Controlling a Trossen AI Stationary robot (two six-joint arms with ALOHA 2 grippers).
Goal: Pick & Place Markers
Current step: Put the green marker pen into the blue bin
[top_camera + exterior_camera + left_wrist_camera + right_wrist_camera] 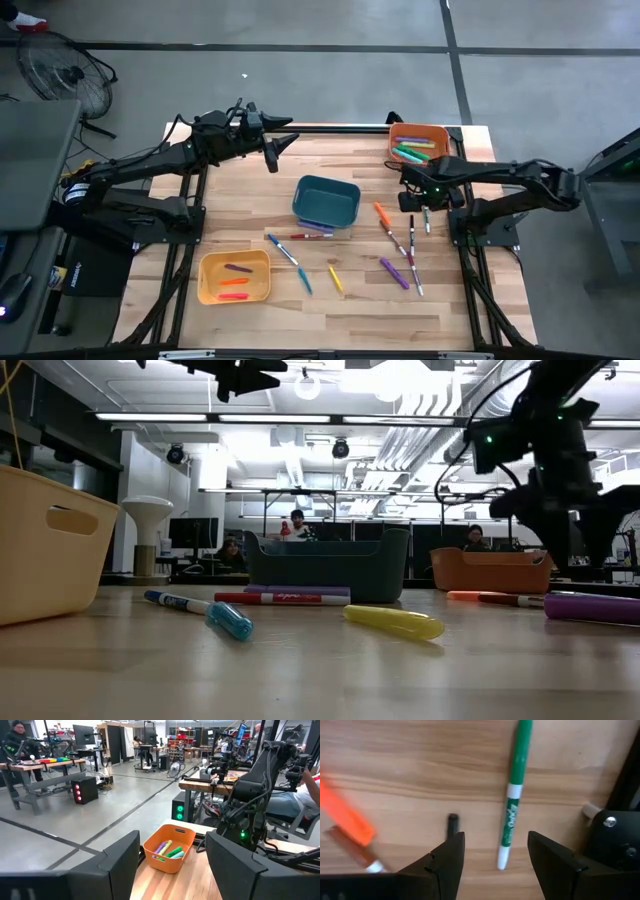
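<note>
Tabletop: green marker [512, 800] tip cropped.

Middle bin [327, 199] mid-table, loose markers [398, 250] right of it, two bins [235, 277] at opposite corners

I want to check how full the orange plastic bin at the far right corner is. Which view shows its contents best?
The left wrist view: the orange plastic bin is seen from above at an angle, with green, yellow and purple markers inside. The high view shows it small, green markers visible. The low view shows only its side wall. The right wrist view misses it.
</note>
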